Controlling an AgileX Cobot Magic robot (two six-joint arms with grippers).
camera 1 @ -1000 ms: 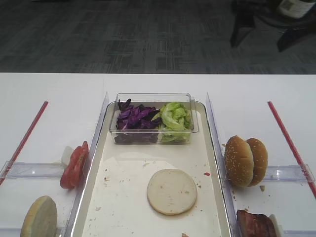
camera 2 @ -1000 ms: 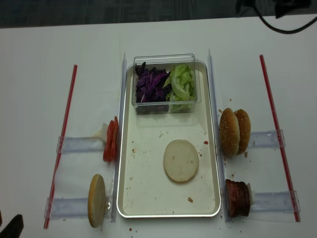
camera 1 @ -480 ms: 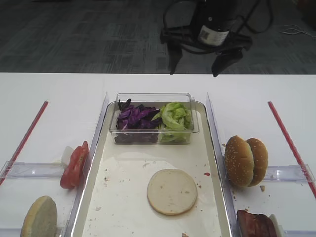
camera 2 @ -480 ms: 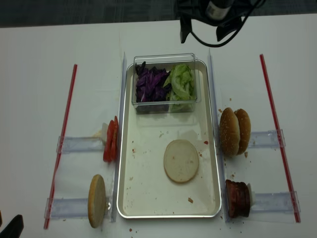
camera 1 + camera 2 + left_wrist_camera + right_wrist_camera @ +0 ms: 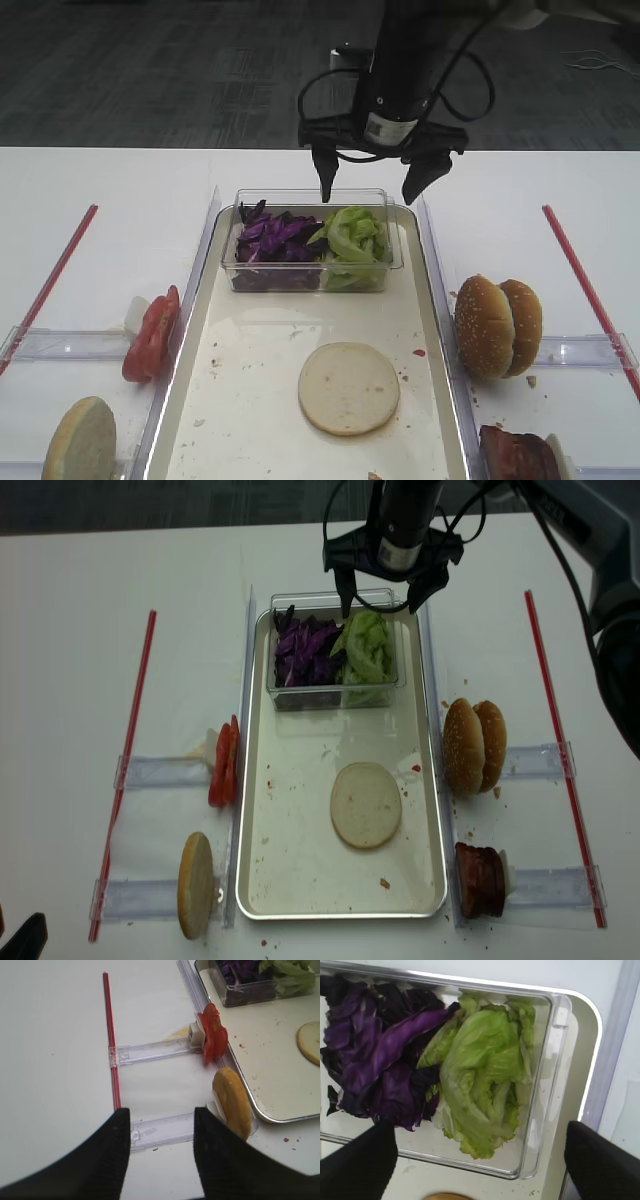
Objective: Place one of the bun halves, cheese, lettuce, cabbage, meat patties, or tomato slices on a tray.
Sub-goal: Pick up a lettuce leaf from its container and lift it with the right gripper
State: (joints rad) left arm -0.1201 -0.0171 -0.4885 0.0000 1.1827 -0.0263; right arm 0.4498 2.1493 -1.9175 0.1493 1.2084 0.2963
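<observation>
With one bun disc already on the tray, my right jaws hang wide above the lettuce (in its clear tub); next, descend and pinch a leaf.

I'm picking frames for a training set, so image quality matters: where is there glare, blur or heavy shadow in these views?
Right wrist view: sharp lettuce, bright glare along the tray rim, the right hand showing only as featureless black fingertips. Left wrist view: the left hand is dark and soft, table overexposed. High views: even lighting, mild sheen on the tray.
</observation>
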